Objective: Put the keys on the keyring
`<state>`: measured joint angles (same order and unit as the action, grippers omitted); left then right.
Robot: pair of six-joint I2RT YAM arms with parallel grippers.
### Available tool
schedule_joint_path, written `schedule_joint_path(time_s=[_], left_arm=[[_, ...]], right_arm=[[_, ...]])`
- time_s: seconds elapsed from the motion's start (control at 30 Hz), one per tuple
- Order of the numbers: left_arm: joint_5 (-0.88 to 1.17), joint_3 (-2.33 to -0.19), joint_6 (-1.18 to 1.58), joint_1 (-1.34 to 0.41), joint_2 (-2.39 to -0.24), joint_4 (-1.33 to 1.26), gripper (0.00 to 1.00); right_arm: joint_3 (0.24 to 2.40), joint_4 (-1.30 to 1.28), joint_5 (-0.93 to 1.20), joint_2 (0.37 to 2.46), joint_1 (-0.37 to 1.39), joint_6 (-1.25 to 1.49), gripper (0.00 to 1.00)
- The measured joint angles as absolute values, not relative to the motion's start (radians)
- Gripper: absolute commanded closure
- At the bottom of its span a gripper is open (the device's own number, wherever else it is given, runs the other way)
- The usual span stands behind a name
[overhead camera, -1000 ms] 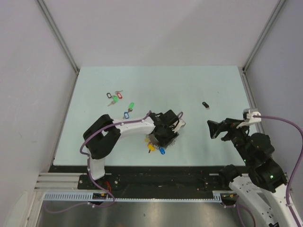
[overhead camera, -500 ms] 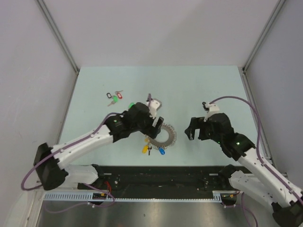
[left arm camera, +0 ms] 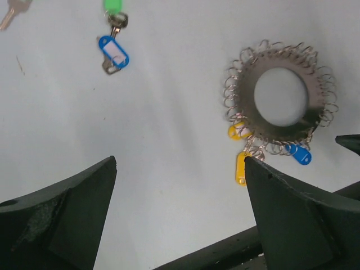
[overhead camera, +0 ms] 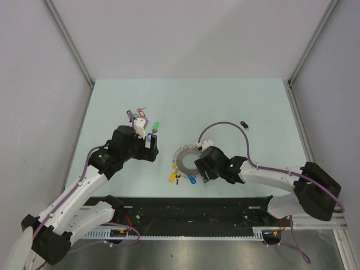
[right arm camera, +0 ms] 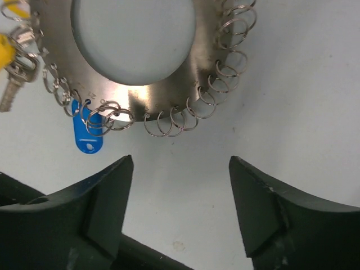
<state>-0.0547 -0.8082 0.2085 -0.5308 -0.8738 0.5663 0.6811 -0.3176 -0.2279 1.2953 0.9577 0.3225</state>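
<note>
Hovering, left gripper [left arm camera: 180, 163]: jaws were wide apart with nothing between them, above bare table [left arm camera: 169, 112] between the loose keys and the ring.
Right gripper [right arm camera: 180, 163]: jaws were parted and empty, just short of the ring's near rim.
Ring [right arm camera: 135, 45]: it lay flat mid-table, with yellow and blue tags [right arm camera: 87, 135] hanging off its small wire loops [right arm camera: 225, 62].
Loose keys [left arm camera: 114, 53]: a blue- and green-tagged pair sat beyond the left gripper, well apart from the ring.
Handling: the ring looked thin, stiff and light, likely to skid, so it was best pinched across its band at the rim. The keys looked tiny and slick, and the tag seemed the surest hold.
</note>
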Motion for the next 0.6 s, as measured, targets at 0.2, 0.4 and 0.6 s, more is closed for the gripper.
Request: schedule_joint_path(time_s=[0.2,0.4,0.6], left_arm=[[-0.062,-0.780,0.205,-0.483,-0.841,0.582,0.00],[-0.059,-0.780,0.201,-0.482,-0.803,0.562,0.00],[-0.054,-0.780,0.201,-0.482,-0.805,0.562,0.00]], right_arm=[[0.729,-0.283,-0.292,1.457,1.027,0.276,0.53],[0.765,-0.228,-0.345,1.530,1.043,0.253,0.72],[0.774,-0.193,-0.369,1.569,1.055,0.250,0.74]])
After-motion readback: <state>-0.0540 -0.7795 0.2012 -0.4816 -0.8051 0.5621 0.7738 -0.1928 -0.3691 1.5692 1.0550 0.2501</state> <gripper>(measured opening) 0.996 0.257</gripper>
